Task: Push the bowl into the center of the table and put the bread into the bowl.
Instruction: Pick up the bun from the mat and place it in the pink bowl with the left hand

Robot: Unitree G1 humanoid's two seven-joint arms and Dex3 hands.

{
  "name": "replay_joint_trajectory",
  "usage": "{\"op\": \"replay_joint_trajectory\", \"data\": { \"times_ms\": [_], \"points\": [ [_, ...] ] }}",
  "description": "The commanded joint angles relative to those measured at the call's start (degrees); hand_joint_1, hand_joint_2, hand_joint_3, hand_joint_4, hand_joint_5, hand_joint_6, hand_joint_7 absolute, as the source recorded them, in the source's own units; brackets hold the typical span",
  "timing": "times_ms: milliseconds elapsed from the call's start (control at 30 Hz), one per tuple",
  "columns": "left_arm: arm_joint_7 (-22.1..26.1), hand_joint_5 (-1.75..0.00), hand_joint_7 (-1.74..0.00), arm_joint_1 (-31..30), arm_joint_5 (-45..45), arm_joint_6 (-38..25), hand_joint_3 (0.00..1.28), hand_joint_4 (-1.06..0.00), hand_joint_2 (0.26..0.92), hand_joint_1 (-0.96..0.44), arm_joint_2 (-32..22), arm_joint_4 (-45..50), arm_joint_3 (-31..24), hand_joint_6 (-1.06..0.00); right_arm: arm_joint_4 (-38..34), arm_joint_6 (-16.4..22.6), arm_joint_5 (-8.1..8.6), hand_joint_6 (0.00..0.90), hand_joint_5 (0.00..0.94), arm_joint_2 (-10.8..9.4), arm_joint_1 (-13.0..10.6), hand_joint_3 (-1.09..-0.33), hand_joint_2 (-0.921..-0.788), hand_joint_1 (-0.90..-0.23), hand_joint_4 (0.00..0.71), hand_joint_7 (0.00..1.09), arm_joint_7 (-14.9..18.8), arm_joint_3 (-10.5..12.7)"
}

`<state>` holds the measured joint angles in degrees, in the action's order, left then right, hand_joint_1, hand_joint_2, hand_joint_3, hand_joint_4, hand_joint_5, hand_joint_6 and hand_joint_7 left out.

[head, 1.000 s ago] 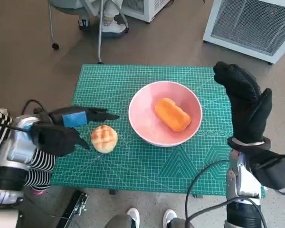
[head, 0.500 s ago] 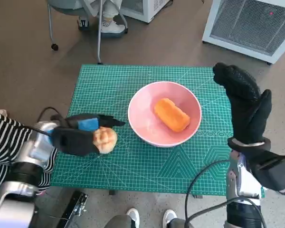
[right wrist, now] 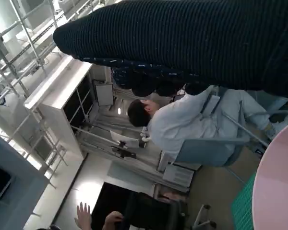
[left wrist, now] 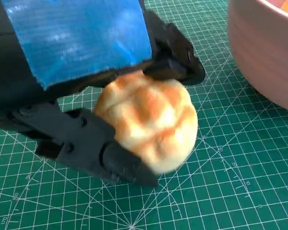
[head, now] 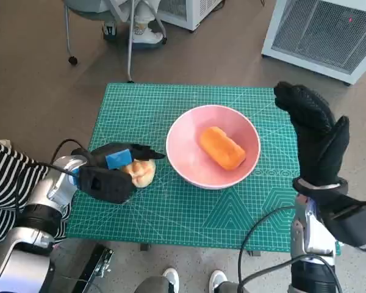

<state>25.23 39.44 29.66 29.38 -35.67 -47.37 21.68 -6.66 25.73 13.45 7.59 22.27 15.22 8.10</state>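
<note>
— Where's the left hand (head: 113,171) now?

— It has come over the round bun (head: 140,173) in the last second; its fingers (left wrist: 91,148) now clamp the bun on the green surface (head: 189,213), beside the pink bowl (head: 212,146).

— And the right hand (head: 314,131)?

— Raised, flat, holding nothing. The bowl sits centred with an orange loaf (head: 222,147) inside, so I'd judge lifting the bun comes next.

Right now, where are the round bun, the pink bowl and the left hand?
round bun (left wrist: 151,120), left wrist view, middle of its browned top.
pink bowl (head: 184,160), head view, bare inner wall.
left hand (head: 110,171), head view, middle of the hand's back.
</note>
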Motion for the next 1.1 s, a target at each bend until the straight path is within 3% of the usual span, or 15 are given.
{"op": "replay_joint_trajectory", "data": {
  "times_ms": [33, 433, 700, 933, 1100],
  "points": [
    [1.7, -1.10, -1.17, -1.0, -0.5, 0.7, 0.09, -0.73, 0.915, 0.00, -1.3, 2.2, -0.1, -0.53, -0.3, -0.4, 0.42, 0.135, 0.000, -0.2, -1.3, -0.694, -0.921, -0.694, 0.193, 0.38, 0.0, 0.1],
    [4.5, -1.19, -1.14, -2.6, -7.3, 1.6, 0.07, -0.74, 0.920, 0.00, -4.8, 12.4, -6.3, -0.56, -1.3, -0.2, 0.34, 0.135, 0.000, -0.3, -0.9, -0.698, -0.921, -0.693, 0.194, 0.38, 0.0, 0.1],
    [6.4, -1.21, -1.18, -1.9, -12.5, -1.9, 0.10, -0.71, 0.920, 0.00, -6.1, 22.1, -12.1, -0.54, -1.3, -0.4, 0.59, 0.135, 0.000, -0.2, -0.7, -0.698, -0.921, -0.695, 0.194, 0.38, 0.3, 0.2],
    [5.1, -1.20, -1.19, -0.4, -15.0, -4.8, 0.09, -0.70, 0.920, 0.00, -4.8, 28.0, -15.5, -0.56, -1.8, -0.3, 0.73, 0.135, 0.000, 0.0, -0.3, -0.697, -0.921, -0.697, 0.194, 0.38, 0.5, 0.2],
    [2.9, -1.17, -1.19, 1.4, -16.1, -7.5, 0.08, -0.70, 0.920, 0.00, -1.1, 32.9, -16.3, -0.57, -2.1, -0.4, 0.75, 0.135, 0.001, -0.1, 0.0, -0.696, -0.921, -0.697, 0.194, 0.38, 0.5, 0.1]
  ]
}}
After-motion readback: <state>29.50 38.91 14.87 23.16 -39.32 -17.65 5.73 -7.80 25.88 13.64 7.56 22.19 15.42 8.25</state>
